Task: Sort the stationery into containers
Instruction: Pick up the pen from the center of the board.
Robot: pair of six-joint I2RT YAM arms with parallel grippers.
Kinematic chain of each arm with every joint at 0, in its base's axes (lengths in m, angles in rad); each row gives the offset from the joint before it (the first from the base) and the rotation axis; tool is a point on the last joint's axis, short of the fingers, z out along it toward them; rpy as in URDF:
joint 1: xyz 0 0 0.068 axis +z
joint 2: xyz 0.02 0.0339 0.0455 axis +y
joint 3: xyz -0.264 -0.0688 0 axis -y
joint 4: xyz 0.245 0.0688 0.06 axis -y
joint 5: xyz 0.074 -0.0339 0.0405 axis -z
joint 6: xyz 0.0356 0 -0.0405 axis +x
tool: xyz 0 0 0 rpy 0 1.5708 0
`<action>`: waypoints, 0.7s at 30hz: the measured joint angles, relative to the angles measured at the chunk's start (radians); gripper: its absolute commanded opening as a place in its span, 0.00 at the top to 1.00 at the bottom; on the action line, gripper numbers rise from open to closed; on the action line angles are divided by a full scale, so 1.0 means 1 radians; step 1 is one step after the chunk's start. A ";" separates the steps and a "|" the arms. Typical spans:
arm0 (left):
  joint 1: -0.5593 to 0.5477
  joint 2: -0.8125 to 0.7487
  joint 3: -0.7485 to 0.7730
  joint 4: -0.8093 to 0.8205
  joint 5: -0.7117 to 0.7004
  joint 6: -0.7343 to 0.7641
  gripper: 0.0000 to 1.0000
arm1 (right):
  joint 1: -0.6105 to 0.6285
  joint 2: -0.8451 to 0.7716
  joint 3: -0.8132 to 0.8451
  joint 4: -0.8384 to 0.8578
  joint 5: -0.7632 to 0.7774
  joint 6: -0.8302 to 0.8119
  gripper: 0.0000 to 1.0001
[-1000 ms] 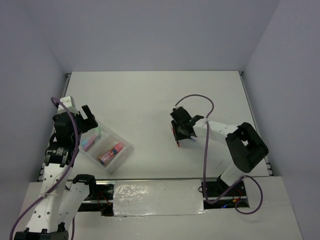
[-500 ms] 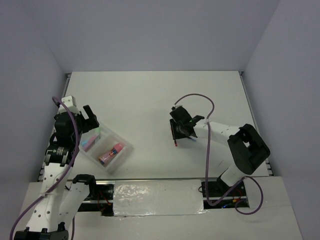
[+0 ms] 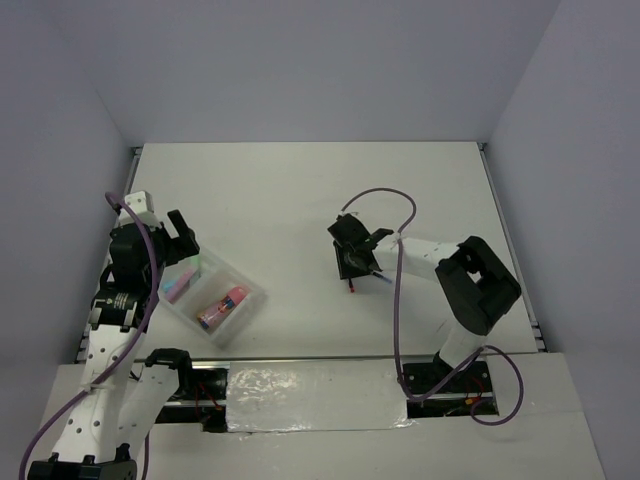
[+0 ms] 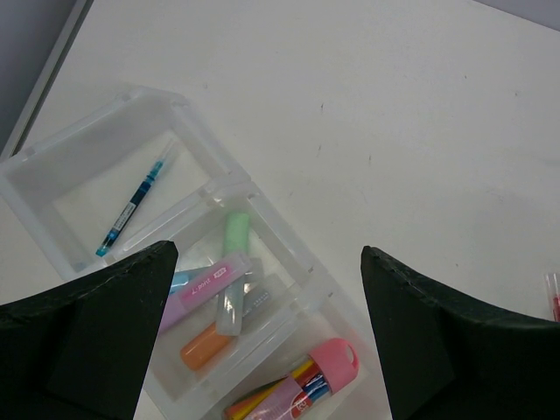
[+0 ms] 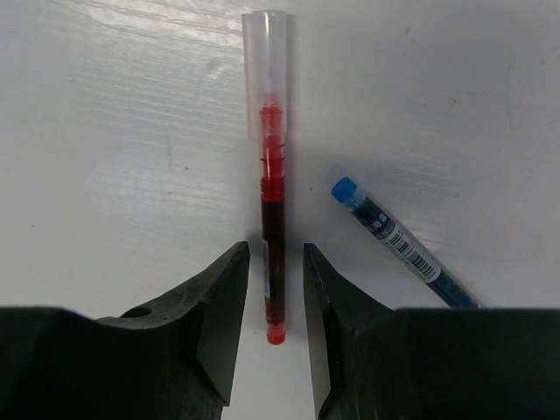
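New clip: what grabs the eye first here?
The right arm's jaws straddle a red pen lying on the white table right of centre, narrow gaps either side, a loose blue pen slanting just beside it. At near left, a clear three-compartment tray holds a thin teal pen alone, pastel highlighters in the middle and a fat pink tube, under the left arm's wide-open jaws.

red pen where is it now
Right wrist view: the thin red clear-capped pen lies inside the open right end effector, a thin blue pen close beside it.

red pen (image 5: 273,219), blue pen (image 5: 395,242), clear tray (image 4: 219,149)
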 measured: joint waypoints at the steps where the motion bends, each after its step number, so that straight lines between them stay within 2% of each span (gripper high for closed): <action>1: 0.000 0.000 0.000 0.000 0.002 0.000 0.01 | 0.000 0.008 0.000 -0.002 0.005 0.003 0.65; 2: 0.000 0.000 0.000 0.000 0.003 0.000 0.01 | 0.000 0.013 0.000 -0.002 0.008 0.004 0.69; 4: 0.000 0.001 0.000 0.000 0.010 0.000 0.01 | 0.000 0.015 0.000 -0.002 0.014 0.002 0.86; 6: 0.000 0.006 0.000 0.001 0.023 0.000 0.01 | 0.000 0.017 0.000 0.000 0.014 0.002 1.00; 10: 0.001 0.050 0.000 0.014 0.131 -0.003 0.01 | 0.023 0.017 0.000 0.017 -0.011 -0.008 1.00; 14: 0.002 0.109 -0.034 0.095 0.367 -0.062 0.01 | 0.118 0.007 0.000 0.071 -0.118 -0.011 1.00; 17: -0.003 0.088 -0.185 0.258 0.567 -0.206 0.01 | 0.221 -0.043 0.008 0.138 -0.185 0.004 1.00; 19: -0.021 0.037 -0.310 0.338 0.647 -0.330 0.01 | 0.282 -0.074 0.057 0.151 -0.202 0.044 1.00; 21: -0.046 0.004 -0.370 0.364 0.676 -0.406 0.01 | 0.310 -0.089 0.116 0.182 -0.203 0.085 1.00</action>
